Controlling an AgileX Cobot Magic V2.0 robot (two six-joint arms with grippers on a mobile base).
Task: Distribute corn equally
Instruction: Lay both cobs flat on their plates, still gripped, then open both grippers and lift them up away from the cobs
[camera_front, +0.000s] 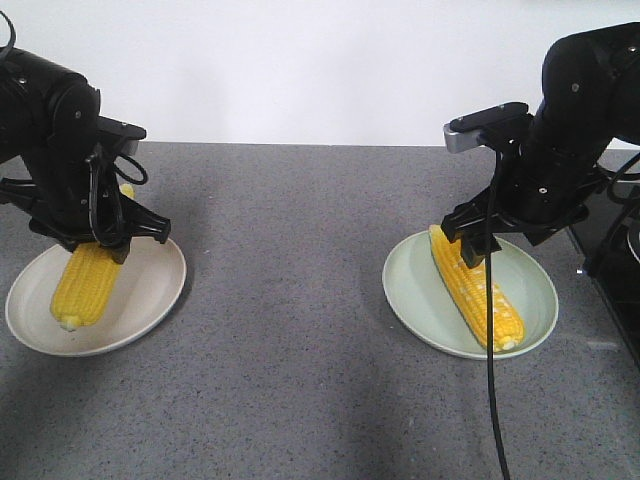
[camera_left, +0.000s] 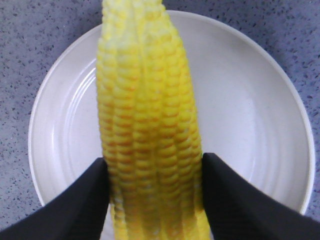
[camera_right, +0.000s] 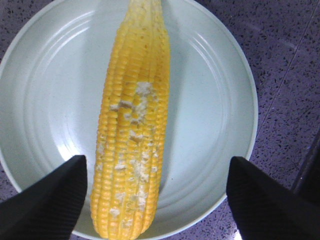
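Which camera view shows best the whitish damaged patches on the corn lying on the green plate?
The right wrist view: the corn fills the frame from above, patches sharp. The front view shows this corn small on the green plate, patches faint. The left wrist view does not show it.

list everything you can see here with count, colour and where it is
corn: 2, bright yellow; one held above the white plate at the left, one on the green plate at the right, with pale worn patches
white plate: 1, off-white, left side of the table
green plate: 1, pale green, right side of the table
table: 1, speckled grey
wall: 1, white, behind the table
left claw: 1, black, closed on the left corn
right claw: 1, black, open, straddling the right corn without touching it
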